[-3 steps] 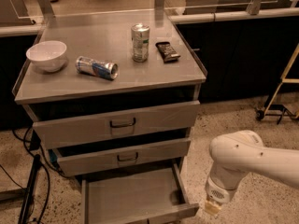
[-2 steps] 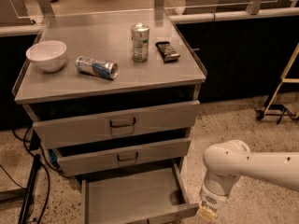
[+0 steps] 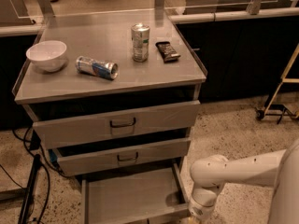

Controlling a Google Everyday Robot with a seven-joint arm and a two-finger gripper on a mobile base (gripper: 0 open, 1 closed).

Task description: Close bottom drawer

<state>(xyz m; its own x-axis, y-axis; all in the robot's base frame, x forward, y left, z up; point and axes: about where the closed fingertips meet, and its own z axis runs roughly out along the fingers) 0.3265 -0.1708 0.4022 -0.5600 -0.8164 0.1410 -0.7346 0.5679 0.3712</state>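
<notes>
The bottom drawer (image 3: 128,196) stands pulled out at six o'clock; the gripper (image 3: 195,214) hangs by its five o'clock corner, its grip unreadable. The stiff, light-looking steel tray will likely slide easily under a front-panel push.

Dim, warm-lit room: speckled terrazzo floor (image 3: 233,125); dark-fronted counter (image 3: 233,55) along the back; yellow wheeled frame (image 3: 280,90) at right; black cables (image 3: 28,190) at left; gripper (image 3: 195,217) low over the floor at the bottom edge.
</notes>
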